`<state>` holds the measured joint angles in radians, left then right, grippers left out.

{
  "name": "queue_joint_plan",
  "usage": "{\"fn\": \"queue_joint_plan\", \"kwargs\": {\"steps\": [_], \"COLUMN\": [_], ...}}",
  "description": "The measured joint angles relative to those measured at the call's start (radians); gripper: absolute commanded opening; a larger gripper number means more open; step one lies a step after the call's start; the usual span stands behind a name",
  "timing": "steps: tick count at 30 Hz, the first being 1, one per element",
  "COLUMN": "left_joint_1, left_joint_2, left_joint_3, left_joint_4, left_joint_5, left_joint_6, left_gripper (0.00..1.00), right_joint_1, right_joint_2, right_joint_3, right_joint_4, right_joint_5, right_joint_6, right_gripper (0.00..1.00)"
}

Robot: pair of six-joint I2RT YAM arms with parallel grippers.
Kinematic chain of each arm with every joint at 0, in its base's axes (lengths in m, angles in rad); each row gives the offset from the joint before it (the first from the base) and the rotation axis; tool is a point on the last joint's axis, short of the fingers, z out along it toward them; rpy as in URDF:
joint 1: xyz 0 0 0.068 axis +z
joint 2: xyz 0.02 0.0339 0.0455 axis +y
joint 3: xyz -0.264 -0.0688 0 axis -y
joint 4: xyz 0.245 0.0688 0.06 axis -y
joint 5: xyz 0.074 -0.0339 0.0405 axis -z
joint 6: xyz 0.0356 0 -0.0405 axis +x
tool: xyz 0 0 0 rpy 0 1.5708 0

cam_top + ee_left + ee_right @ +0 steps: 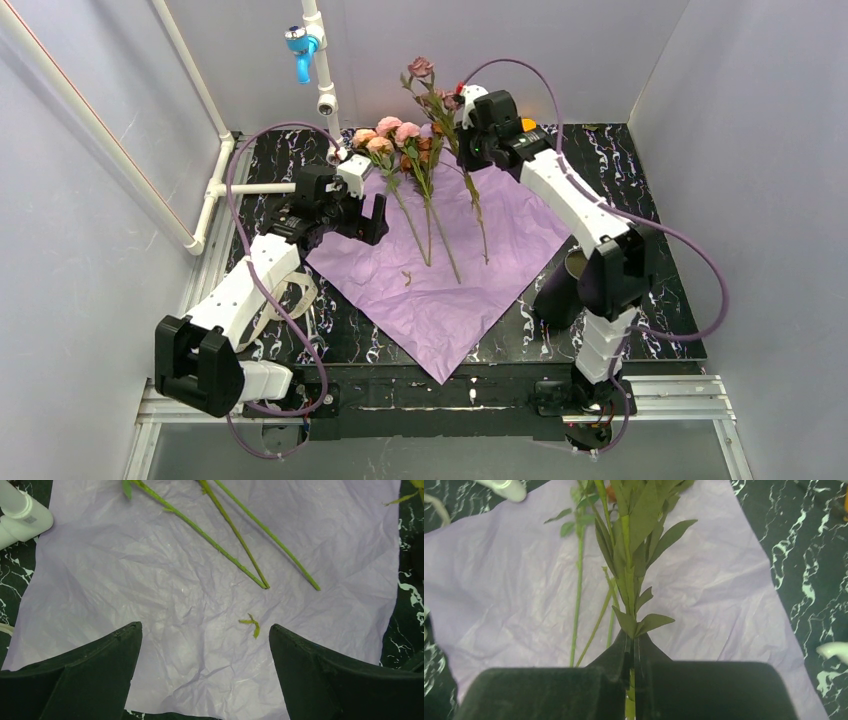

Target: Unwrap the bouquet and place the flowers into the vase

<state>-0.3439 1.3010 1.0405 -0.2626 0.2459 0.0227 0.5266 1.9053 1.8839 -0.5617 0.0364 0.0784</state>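
Right gripper [634, 650]: the two black fingers are pressed together, pinching one green leafy stem [628, 575] low among its leaves.
Held flower: the stem is raised at the far side of the table and runs up past the fingers to a dusky pink rose head [420, 68]. Its lower end points down toward the paper; whether it touches cannot be told.
Under the right gripper: a creased lilac sheet of wrapping paper [724, 595] is spread flat, lilac side up.
Just left of the right gripper: the other artificial roses [388, 130], pink and peach, lie on the sheet with their heads at its far corner and their long stems [235, 530] pointing toward the arms.
Left gripper [205, 626]: the fingers are spread wide and hold nothing, hovering over the sheet's left part.
Ahead of the left gripper: the cut ends of the stems are near, and a small green leaf scrap [252, 625] lies on the paper between the fingertips and those ends.
Vase [555, 295]: the matte black cylinder is well apart from both grippers. It stands by the right arm's elbow at the sheet's right edge, partly hidden by the arm.
Beside the left forearm: pale beige ribbon [290, 295] lies in loops off the sheet.
Around everything: a black table with white marbling [660, 300].
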Motion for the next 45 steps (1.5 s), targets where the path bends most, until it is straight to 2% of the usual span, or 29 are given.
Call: {"fn": "queue_joint_plan", "kwargs": {"steps": [5,10,15,18,23,35,39,45], "left_joint_1": [0.000,0.000,0.000,0.000,0.000,0.000,0.000,0.000], "left_joint_2": [-0.043,-0.059,-0.060,-0.066,-0.100,-0.165,-0.203,-0.266], "left_joint_3": [0.000,0.013,0.053,0.071,0.074,0.087,0.087,0.086], "left_joint_4": [0.000,-0.021,-0.067,-0.089,-0.130,-0.231,-0.257,-0.273], "left_joint_5": [0.051,0.087,0.104,0.106,0.107,0.127,0.138,0.150], "left_joint_6": [0.003,0.010,0.035,0.052,0.077,0.134,0.150,0.159], "left_gripper": [0.98,0.98,0.98,0.98,0.98,0.98,0.98,0.98], "right_joint_1": [-0.032,-0.078,-0.079,-0.097,-0.156,-0.230,-0.238,-0.252], "right_joint_2": [-0.193,-0.423,-0.697,-0.793,-0.906,-1.162,-1.234,-1.312], "right_joint_3": [-0.164,-0.222,-0.267,-0.261,-0.257,-0.272,-0.331,-0.505], "right_joint_4": [0.065,0.148,0.220,0.221,0.194,0.093,0.092,0.111], "right_joint_5": [-0.051,-0.041,0.056,0.111,0.199,0.216,0.216,0.199], "right_joint_6": [0.024,0.024,0.017,-0.001,-0.038,-0.147,-0.176,-0.214], "right_gripper": [0.01,0.01,0.01,0.01,0.01,0.01,0.01,0.01]}}
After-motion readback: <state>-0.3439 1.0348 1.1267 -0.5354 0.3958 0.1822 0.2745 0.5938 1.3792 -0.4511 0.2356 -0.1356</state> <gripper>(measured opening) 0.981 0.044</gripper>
